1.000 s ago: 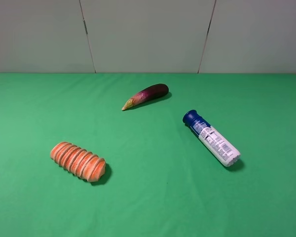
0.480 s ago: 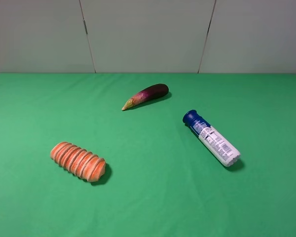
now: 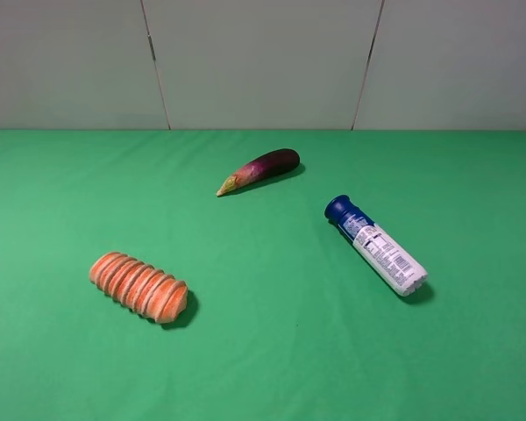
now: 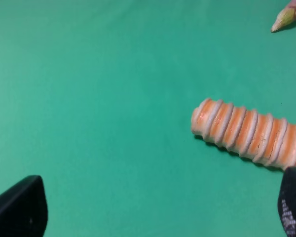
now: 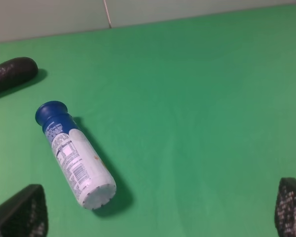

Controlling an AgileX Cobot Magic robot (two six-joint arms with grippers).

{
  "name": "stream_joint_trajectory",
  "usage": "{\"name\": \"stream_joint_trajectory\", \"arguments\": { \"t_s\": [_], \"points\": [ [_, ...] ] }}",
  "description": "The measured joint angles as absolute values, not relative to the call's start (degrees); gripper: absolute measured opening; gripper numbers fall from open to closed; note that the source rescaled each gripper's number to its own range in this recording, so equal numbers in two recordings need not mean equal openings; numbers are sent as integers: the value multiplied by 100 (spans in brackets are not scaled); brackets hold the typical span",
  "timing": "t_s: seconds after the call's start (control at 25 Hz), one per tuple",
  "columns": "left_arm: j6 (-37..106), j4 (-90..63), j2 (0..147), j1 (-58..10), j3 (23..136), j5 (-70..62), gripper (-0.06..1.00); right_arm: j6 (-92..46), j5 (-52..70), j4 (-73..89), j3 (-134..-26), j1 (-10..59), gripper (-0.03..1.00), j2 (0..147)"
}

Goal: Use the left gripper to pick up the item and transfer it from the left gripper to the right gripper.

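The spray can [image 3: 376, 246] lies on its side on the green table, right of centre, blue cap toward the back left and white base toward the front right. It also shows in the right wrist view [image 5: 74, 155], ahead of my right gripper [image 5: 155, 212], which is open and empty with its fingertips [image 5: 19, 213] far apart. My left gripper [image 4: 157, 211] is open and empty too. The left wrist view does not show the can. Neither arm shows in the exterior high view.
An orange ribbed loaf [image 3: 138, 287] lies at the front left and shows in the left wrist view [image 4: 247, 133]. A purple eggplant [image 3: 260, 169] lies at the back centre; its tip [image 4: 287, 16] and dark end [image 5: 12, 72] show in the wrist views. Grey wall panels stand behind the table.
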State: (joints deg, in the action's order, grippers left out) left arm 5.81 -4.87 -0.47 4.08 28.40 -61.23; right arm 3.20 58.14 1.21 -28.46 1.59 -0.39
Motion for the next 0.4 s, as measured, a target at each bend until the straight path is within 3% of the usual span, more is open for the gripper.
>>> {"name": "stream_joint_trajectory", "arguments": {
  "t_s": [0.4],
  "points": [
    [581, -482, -47, 408, 2840, -6123, 88, 320, 5814, 121, -2846, 159, 100, -39]
  ]
}}
